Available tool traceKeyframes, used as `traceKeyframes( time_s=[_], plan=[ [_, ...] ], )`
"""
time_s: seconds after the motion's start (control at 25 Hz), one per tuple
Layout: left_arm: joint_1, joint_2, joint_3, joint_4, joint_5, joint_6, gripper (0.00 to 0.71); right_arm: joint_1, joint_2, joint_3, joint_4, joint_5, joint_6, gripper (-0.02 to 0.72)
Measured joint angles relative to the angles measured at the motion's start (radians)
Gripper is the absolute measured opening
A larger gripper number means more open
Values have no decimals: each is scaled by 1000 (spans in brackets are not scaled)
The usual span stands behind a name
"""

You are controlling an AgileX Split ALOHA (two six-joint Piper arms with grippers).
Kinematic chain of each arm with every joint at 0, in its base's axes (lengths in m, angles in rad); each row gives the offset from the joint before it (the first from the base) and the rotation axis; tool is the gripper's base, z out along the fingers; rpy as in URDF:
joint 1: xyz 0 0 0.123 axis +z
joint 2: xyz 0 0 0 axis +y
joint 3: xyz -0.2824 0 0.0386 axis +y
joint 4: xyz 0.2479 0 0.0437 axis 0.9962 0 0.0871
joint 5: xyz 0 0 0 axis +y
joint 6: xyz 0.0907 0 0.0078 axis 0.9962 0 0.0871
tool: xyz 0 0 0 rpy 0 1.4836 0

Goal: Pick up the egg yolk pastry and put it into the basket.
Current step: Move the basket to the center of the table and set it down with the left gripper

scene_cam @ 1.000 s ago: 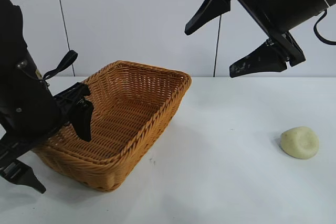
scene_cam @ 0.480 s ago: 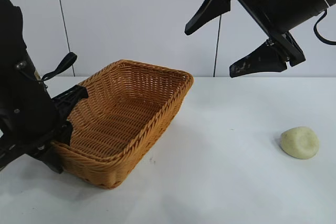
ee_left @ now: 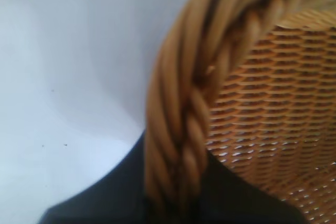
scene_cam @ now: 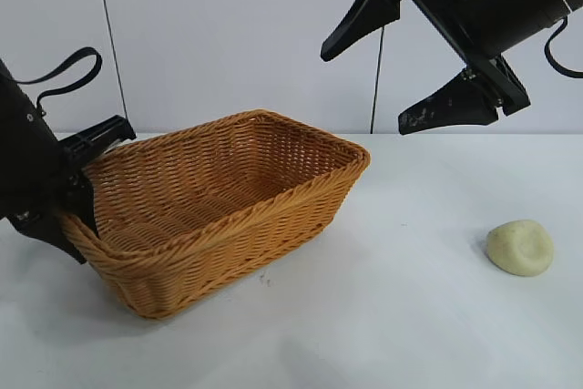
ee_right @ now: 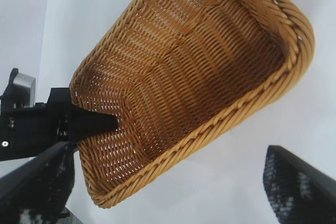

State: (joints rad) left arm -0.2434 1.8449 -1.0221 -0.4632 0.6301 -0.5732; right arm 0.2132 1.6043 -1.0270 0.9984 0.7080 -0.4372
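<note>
Split ALOHA rig, desk: the egg yolk pastry sits alone on the white top at the exterior view's right, well apart from the basket, which lies at centre-left w/ nothing seen inside. The pastry is a rounded lump w/ a shallow dimple on its upper face and no real long axis, so approach angle looks free.

Key relation: the right gripper hangs high above the desk, and the pastry lies below it and a bit toward the view's right, on the desk. Right arm is clearly the nearer one; the left is at the far side of the basket. Judgement: the pick calls for a descent by the right arm onto the pastry, then a carry across to the basket.

Jaws, right: spread wide, nothing between them, touching nothing. In the right wrist view its two dark fingertips frame the basket, pastry out of shot.

Jaws, left: the left gripper is at the basket's left end, closed narrow on the braided rim, one finger inside the wall, one outside per right wrist view. The left wrist view is filled by rim and weave. That end of the basket appears slightly raised; can't confirm.

Task looks at an early stage: pastry not yet picked.
</note>
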Motion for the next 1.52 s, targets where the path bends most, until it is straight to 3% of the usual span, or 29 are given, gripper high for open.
traceKeyframes(
  time_s=[0.16,0.56,0.84,1.52],
  plan=[
    [18,72,-139,-36,117,214,83,0,0,0,-2,1,0,695],
    [18,198,-382,39,273,466,83,0,0,0,-2,6,0,695],
    [6,215,-394,107,285,487,82,0,0,0,-3,9,0,695],
    [-15,304,-399,54,249,494,82,0,0,0,-3,23,0,695]
  ],
)
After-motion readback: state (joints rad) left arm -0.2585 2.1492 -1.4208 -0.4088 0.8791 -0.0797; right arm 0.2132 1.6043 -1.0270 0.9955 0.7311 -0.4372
